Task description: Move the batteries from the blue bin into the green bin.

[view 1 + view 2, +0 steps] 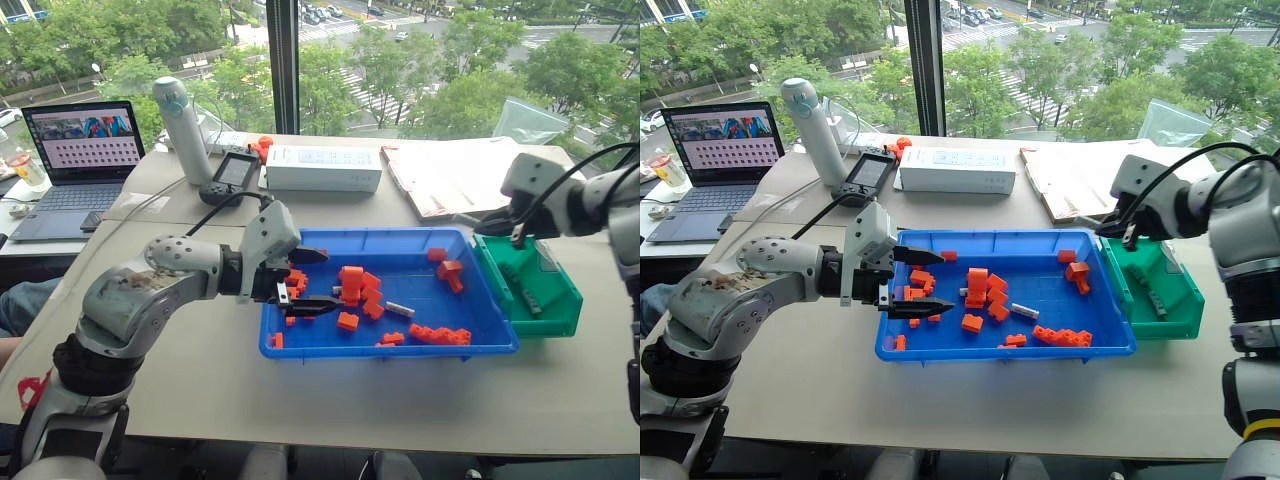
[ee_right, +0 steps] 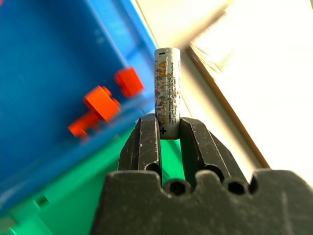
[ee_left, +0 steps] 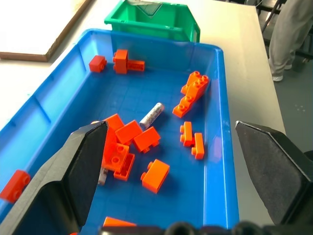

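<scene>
My left gripper [image 1: 308, 281] hangs nearest to me, over the left end of the blue bin [image 1: 300, 348], its two black fingers [image 3: 78, 166] spread wide apart with nothing between them. Below and just past those fingers lie scattered orange building blocks [image 1: 355, 290], and among them one battery [image 3: 151, 115] rests flat on the blue floor near the middle of the bin. A second slim cylinder [image 3: 102, 174] pokes out from under the blocks close to one finger; I cannot tell for sure that it is a battery. More blocks sit along the near wall and in the far right corner.

Further right, my right gripper [image 1: 493, 226] is raised over the seam where the blue bin meets the green bin [image 1: 548, 318], which stands touching the blue one's right end. Its fingers [image 2: 146, 142] are clamped on a battery [image 2: 167, 93], gripping its lower end so that most of it sticks out beyond the tips.

Beyond the bins the table carries a white box [image 1: 323, 167], a pale bottle [image 1: 183, 128], a small handheld device [image 1: 230, 176] and, far left, an open laptop [image 1: 78, 165].
</scene>
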{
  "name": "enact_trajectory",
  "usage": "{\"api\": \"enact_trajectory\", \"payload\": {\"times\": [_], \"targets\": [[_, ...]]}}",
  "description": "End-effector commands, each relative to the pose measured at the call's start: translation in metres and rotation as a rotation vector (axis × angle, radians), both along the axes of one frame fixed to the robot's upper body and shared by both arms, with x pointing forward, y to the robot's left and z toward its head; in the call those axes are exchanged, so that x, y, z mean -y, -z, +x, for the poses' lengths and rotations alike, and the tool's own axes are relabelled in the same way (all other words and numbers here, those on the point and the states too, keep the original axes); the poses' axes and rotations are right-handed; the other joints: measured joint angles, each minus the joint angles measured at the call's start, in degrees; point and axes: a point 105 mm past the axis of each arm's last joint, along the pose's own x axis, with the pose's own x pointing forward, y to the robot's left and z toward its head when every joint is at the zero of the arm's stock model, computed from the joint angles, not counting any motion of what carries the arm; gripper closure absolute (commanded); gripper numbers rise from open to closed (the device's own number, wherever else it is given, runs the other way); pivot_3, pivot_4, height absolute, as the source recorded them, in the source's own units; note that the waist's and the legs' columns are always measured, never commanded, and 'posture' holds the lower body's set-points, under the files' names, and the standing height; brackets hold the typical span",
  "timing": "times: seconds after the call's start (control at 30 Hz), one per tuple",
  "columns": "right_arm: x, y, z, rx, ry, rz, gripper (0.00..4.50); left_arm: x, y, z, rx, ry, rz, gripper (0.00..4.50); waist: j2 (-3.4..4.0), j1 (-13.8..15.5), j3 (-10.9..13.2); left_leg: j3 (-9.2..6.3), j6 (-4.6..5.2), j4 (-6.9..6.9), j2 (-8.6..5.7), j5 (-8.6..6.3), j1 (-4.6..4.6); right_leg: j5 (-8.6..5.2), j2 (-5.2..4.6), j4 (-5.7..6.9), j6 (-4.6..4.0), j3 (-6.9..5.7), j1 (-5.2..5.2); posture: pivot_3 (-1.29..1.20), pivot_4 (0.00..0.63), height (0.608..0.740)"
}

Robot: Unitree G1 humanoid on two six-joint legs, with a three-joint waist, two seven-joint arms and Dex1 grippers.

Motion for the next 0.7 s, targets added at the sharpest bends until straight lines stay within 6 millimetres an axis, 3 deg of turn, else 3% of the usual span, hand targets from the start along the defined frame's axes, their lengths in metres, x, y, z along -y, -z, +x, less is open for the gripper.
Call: {"api": "enact_trajectory", "payload": {"times": [0.03,0.13,0.2,0.27,0.4,0.53,0.63,0.7], "targets": [[0.026,0.007,-0.010,-0.025,0.096,-0.044,4.25,0.004,-0.018,-0.003,0.045,0.034,-0.061,0.00,0.00,-0.28,0.00,0.01,0.01,-0.01,0.00,0.00,-0.02,0.00,0.00,0.01,-0.01,0.01,0.04,0.00,0.150,0.740],[0.035,0.022,-0.012,-0.051,0.139,-0.047,4.25,0.006,-0.019,-0.003,0.045,0.036,-0.062,0.00,0.01,-0.76,0.00,0.06,0.05,-0.01,0.01,0.04,-0.02,0.01,0.00,0.13,-0.02,0.08,0.10,0.00,0.150,0.740],[0.033,0.031,-0.012,-0.068,0.135,-0.037,3.24,0.006,-0.018,-0.002,0.042,0.035,-0.058,0.00,0.03,-0.95,0.00,0.09,0.33,-0.01,0.01,0.22,-0.01,0.01,0.00,0.19,-0.02,0.12,0.07,0.00,0.150,0.740],[0.032,0.035,-0.012,-0.075,0.125,-0.046,2.68,0.006,-0.016,-0.002,0.039,0.034,-0.050,0.00,0.03,-0.96,0.01,0.10,0.42,-0.01,0.02,0.28,0.00,0.01,0.01,0.21,-0.02,0.14,0.07,0.00,0.150,0.740],[0.021,0.020,-0.007,-0.015,0.087,-0.019,1.34,0.004,-0.014,-0.002,0.041,0.025,-0.038,0.00,0.04,-0.82,0.01,0.10,0.39,0.00,0.02,0.25,-0.01,0.00,0.00,0.19,-0.01,0.15,0.06,0.00,0.150,0.740],[-0.049,0.001,-0.012,-0.035,-0.173,0.117,0.04,-0.003,-0.007,0.004,0.061,-0.022,0.019,0.00,0.05,-1.02,0.02,0.11,0.29,-0.01,0.05,0.19,-0.01,0.01,0.01,0.18,-0.02,0.17,0.02,0.00,0.150,0.740],[-0.104,0.010,-0.028,-0.124,-0.368,0.190,0.04,-0.006,0.001,0.003,0.063,-0.025,0.063,0.00,0.05,-1.01,0.02,0.09,0.36,-0.03,0.14,0.23,0.00,-0.01,0.09,0.19,-0.05,0.16,0.05,0.00,0.150,0.740],[-0.126,0.023,-0.034,-0.172,-0.433,0.198,0.04,-0.008,0.004,0.002,0.060,-0.022,0.076,0.00,0.05,-0.70,0.02,0.06,0.38,-0.01,0.21,0.23,-0.03,-0.01,0.19,0.18,-0.06,0.16,0.05,0.00,0.150,0.740]]}}
